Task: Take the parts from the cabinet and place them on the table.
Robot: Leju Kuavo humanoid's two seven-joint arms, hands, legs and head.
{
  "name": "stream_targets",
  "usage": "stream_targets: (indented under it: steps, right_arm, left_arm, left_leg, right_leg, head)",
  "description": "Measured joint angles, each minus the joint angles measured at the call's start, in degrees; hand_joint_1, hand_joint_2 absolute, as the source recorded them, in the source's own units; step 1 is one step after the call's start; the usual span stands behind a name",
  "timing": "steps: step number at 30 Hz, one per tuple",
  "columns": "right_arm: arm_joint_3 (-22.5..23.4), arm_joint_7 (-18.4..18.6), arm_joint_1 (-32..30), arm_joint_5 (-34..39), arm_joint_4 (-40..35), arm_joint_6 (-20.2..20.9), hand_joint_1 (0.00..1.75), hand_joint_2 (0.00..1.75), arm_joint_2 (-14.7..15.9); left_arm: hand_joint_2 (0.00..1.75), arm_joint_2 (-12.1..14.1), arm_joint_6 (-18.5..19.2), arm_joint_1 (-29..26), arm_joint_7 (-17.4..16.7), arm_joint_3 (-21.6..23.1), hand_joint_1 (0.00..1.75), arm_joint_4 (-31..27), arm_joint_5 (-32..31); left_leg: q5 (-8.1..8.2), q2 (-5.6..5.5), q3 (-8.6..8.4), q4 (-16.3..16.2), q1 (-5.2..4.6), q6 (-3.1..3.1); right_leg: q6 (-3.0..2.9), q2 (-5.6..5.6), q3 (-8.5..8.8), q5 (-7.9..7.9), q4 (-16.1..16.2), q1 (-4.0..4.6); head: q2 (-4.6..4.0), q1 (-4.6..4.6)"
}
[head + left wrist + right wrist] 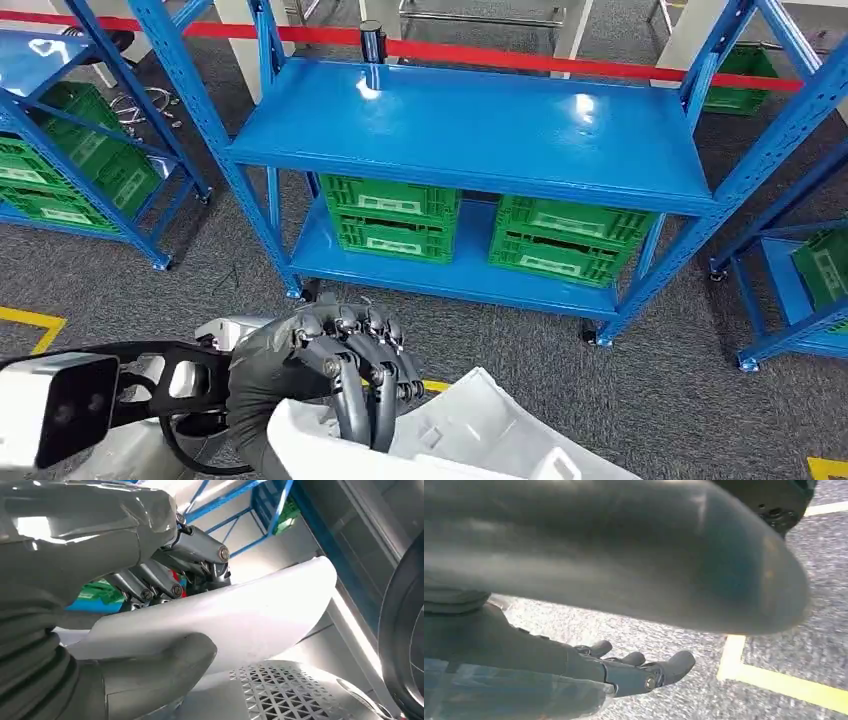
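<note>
I stand in a warehouse: a blue steel rack [470, 130], green crates [392, 215] under its top shelf, yellow floor tape [30, 322] nearby.

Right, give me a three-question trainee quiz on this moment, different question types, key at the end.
1. True or false: the left hand grips the white curved part.
2. Multiple choice: the green crates sit on A) the top shelf, B) the bottom shelf, C) the floor.
3. Fill in: the right hand hangs above grey carpet beside a ____ floor line.

Key: 1 true; 2 B; 3 yellow.
</note>
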State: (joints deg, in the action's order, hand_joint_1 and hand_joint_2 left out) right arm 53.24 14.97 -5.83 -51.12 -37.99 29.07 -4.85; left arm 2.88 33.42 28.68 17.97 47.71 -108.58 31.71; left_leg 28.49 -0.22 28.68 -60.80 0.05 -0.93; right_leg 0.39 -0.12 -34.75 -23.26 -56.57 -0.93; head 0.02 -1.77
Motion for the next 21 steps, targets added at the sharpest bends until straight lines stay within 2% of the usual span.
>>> stream_targets:
  steps: [1,2,3,4,5,6,7,8,9,10,11,12,13,14,15,16,17,18,19,20,21]
  right_arm:
    - [0.00,0.00,-0.04,0.02,0.00,0.00,0.00,0.00,-0.22]
    - [0.02,0.00,-0.07,0.00,0.00,0.00,0.00,0.00,-0.20]
    - [0.02,0.00,-0.08,0.02,0.00,0.00,0.00,0.00,-0.18]
    - [0.02,0.00,-0.03,0.00,0.00,0.00,0.00,0.00,-0.20]
    - [0.09,0.00,-0.06,0.00,0.00,0.00,0.00,0.00,-0.20]
    - [0.13,-0.02,-0.10,-0.04,0.04,0.00,0.00,0.00,-0.27]
    - [0.15,-0.29,-0.10,-0.35,0.07,0.09,0.00,0.00,-0.31]
    - [0.22,-0.81,-0.09,-0.99,0.09,0.09,0.00,0.00,-0.27]
    - [0.42,-2.08,-0.06,-1.79,0.09,-0.04,0.00,0.00,-0.16]
    - [0.66,-3.53,0.06,-2.78,0.09,-0.31,0.00,0.00,-0.05]
    - [1.05,-5.60,0.19,-4.09,0.09,-1.03,0.00,0.00,0.15]
    - [1.27,-7.75,0.31,-5.49,0.13,-1.84,0.00,0.00,0.28]
    - [1.57,-9.22,0.48,-6.27,0.15,-2.40,0.00,0.00,0.58]
    - [2.01,-9.97,0.79,-6.69,0.24,-2.49,0.00,0.00,0.94]
    - [2.63,-10.30,1.28,-6.82,0.37,-2.47,0.00,0.00,1.24]
    - [3.37,-10.49,1.92,-6.86,0.59,-2.27,0.00,0.00,1.62]
    - [4.06,-10.67,2.30,-6.67,0.76,-2.12,0.00,0.00,2.12]
    - [4.64,-10.93,2.49,-6.43,1.25,-1.90,0.00,0.00,2.18]
    - [5.57,-12.03,3.02,-5.84,2.11,-1.36,0.00,0.00,2.64]
    - [6.25,-14.09,3.36,-5.22,3.06,-0.70,0.00,0.00,2.69]
    - [6.76,-16.62,3.83,-4.79,4.18,-0.50,0.00,0.00,2.38]
  left_arm:
    - [1.75,0.00,0.00,0.07,0.00,-0.02,1.73,-0.15,0.00]
    - [1.75,0.00,0.00,0.07,0.02,-0.02,1.73,-0.29,0.02]
    - [1.75,0.02,0.00,0.14,0.02,-0.02,1.73,-0.28,0.02]
    - [1.75,0.02,0.00,0.14,0.00,-0.02,1.73,-0.28,-0.02]
    - [1.75,0.02,0.00,0.18,0.00,-0.02,1.73,-0.31,0.00]
    - [1.75,0.00,0.00,0.25,0.00,0.02,1.73,-0.31,0.04]
    - [1.75,-0.02,0.00,0.30,0.02,0.00,1.73,-0.31,0.02]
    - [1.75,-0.02,0.02,0.17,0.02,0.00,1.73,-0.31,0.07]
    - [1.75,-0.02,0.09,0.07,0.02,0.09,1.73,-0.31,0.09]
    - [1.75,0.00,0.11,-0.01,0.04,0.18,1.73,-0.28,0.22]
    - [1.75,0.00,0.11,-0.05,0.22,0.26,1.73,-0.22,0.35]
    - [1.75,0.00,0.11,-0.07,0.42,0.35,1.73,-0.13,0.44]
    - [1.75,-0.02,0.17,-0.07,0.63,0.46,1.73,0.00,0.57]
    - [1.75,-0.11,0.31,-0.05,0.88,0.57,1.73,0.09,0.72]
    - [1.75,-0.30,0.61,0.02,1.16,0.66,1.73,0.17,0.85]
    - [1.75,-0.59,0.76,0.07,1.47,0.77,1.73,0.24,1.27]
    - [1.75,-0.94,0.83,0.13,1.68,0.90,1.73,0.28,1.47]
    - [1.75,-0.98,0.92,0.46,1.86,1.07,1.73,0.39,1.55]
    - [1.75,-1.23,0.83,0.74,2.46,1.24,1.73,0.52,1.60]
    - [1.75,-1.27,0.61,0.79,3.02,1.31,1.73,0.61,0.87]
    - [1.75,-1.18,0.48,0.84,3.57,1.33,1.73,0.66,0.13]
  left_leg:
    - [2.20,0.03,-2.90,4.74,-0.21,-0.48]
    - [2.21,0.05,-2.96,4.96,-0.54,-0.34]
    - [1.79,0.02,-2.15,5.01,-0.83,-0.84]
    - [1.45,0.05,-1.94,5.06,-1.07,-1.08]
    - [0.07,0.33,-1.46,6.15,-0.62,-1.74]
    - [-0.96,0.54,-1.29,6.50,-0.56,-2.10]
    - [-1.92,0.46,-0.23,6.62,-0.53,-2.74]
    - [-2.73,0.47,0.76,6.60,-0.62,-2.74]
    - [-3.55,0.48,1.85,6.53,-0.74,-2.87]
    - [-4.35,0.51,2.98,6.41,-0.82,-2.86]
    - [-5.12,0.59,4.18,6.25,-0.83,-2.79]
    - [-5.78,0.65,5.26,6.08,-0.83,-2.67]
    - [-6.45,0.67,6.43,5.71,-0.78,-2.51]
    - [-6.94,0.68,7.57,5.17,-0.66,-2.29]
    - [-7.35,0.67,8.64,4.42,-0.64,-2.05]
    - [-7.70,0.65,9.65,3.65,-0.93,-1.67]
    - [-8.08,0.72,9.91,3.33,-0.88,-1.32]
    - [-8.49,0.88,9.85,3.22,-0.85,-1.08]
    - [-9.11,0.92,9.89,3.41,-0.60,-0.67]
    - [-9.76,0.92,9.99,3.61,-0.60,-0.20]
    - [-9.22,0.78,10.51,3.39,-0.28,0.11]
  right_leg:
    - [0.51,0.04,-0.21,0.48,0.00,0.23]
    - [0.93,-0.01,-0.25,1.00,0.19,-0.06]
    - [1.30,-0.06,-0.27,1.50,0.34,-0.34]
    - [1.73,-0.06,-0.38,1.98,0.44,-0.42]
    - [2.02,0.01,-0.72,2.50,0.67,-0.05]
    - [1.60,0.05,-1.65,0.72,-0.27,-0.25]
    - [0.88,0.05,-2.58,-2.47,-2.63,-0.23]
    - [0.42,0.04,-3.51,-5.71,-6.15,-0.30]
    - [0.38,0.05,-4.57,-8.49,-10.70,-0.35]
    - [0.82,0.06,-5.45,-9.95,-15.05,-0.35]
    - [1.69,0.06,-5.45,-9.54,-17.80,-0.45]
    - [2.68,0.05,-4.34,-7.90,-17.66,-0.57]
    - [3.66,0.03,-2.06,-5.75,-15.28,-0.72]
    - [4.21,0.03,0.95,-4.21,-11.33,-0.90]
    - [4.13,0.03,4.71,-4.16,-6.19,-1.07]
    - [3.41,0.06,7.95,-7.26,-0.71,-0.77]
    - [2.12,0.30,8.52,-8.04,0.74,-0.47]
    - [1.94,0.27,7.70,-7.90,0.84,-0.46]
    - [1.44,0.36,7.41,-7.64,0.26,-0.17]
    - [0.76,0.36,7.06,-7.02,0.38,-0.23]
    - [0.25,0.29,6.50,-6.17,0.52,-0.82]
  head:
    - [0.00,0.11]
    - [0.00,0.07]
    - [0.00,-0.04]
    - [0.00,-0.02]
    - [0.00,0.02]
    - [0.00,-0.05]
    - [0.00,0.37]
    - [0.00,0.48]
    - [0.00,0.52]
    - [0.00,0.57]
    - [0.00,0.52]
    - [0.00,0.59]
    - [0.00,0.55]
    - [0.00,0.57]
    - [0.00,0.59]
    - [0.02,0.65]
    - [0.02,0.36]
    - [0.00,0.39]
    - [0.02,0.40]
    - [0.02,0.33]
    - [0.00,0.48]
